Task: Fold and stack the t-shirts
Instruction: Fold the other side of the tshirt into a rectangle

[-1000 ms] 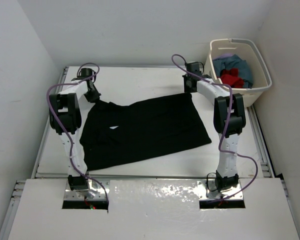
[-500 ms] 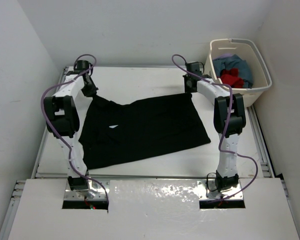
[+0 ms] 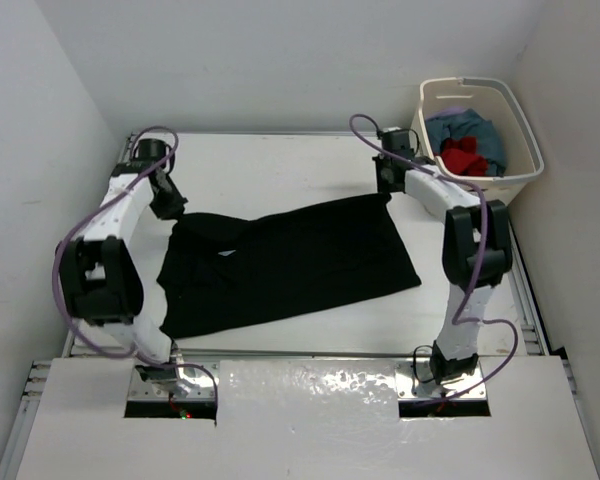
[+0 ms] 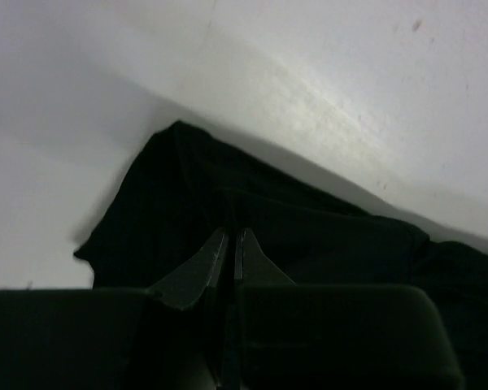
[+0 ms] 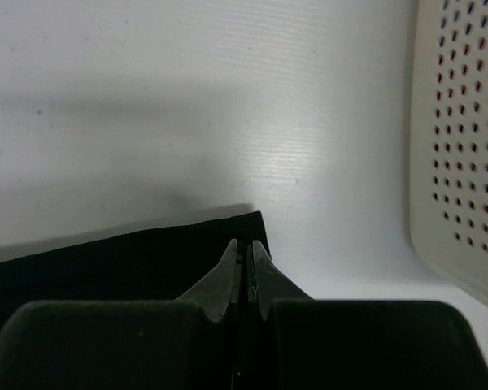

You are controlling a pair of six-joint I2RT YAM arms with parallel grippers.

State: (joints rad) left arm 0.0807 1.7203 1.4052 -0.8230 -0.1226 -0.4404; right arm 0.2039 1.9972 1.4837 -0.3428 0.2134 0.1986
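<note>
A black t-shirt (image 3: 290,262) lies spread on the white table, stretched between my two grippers. My left gripper (image 3: 172,205) is shut on the shirt's far left corner; the left wrist view shows the jaws (image 4: 232,236) pinched on bunched black cloth (image 4: 276,203). My right gripper (image 3: 388,185) is shut on the shirt's far right corner; the right wrist view shows the fingertips (image 5: 244,246) closed on the cloth's corner (image 5: 146,252). More t-shirts, blue (image 3: 480,130) and red (image 3: 463,155), lie in the basket.
A cream laundry basket (image 3: 515,180) stands at the far right corner; its perforated wall (image 5: 464,146) is just right of my right gripper. White walls enclose the table at the back and sides. The table's raised rim (image 3: 90,270) runs along the left.
My left gripper has pulled the shirt's corner out to the left and slightly nearer. My right gripper has shifted right. The far edge of the shirt is now stretched straighter.
</note>
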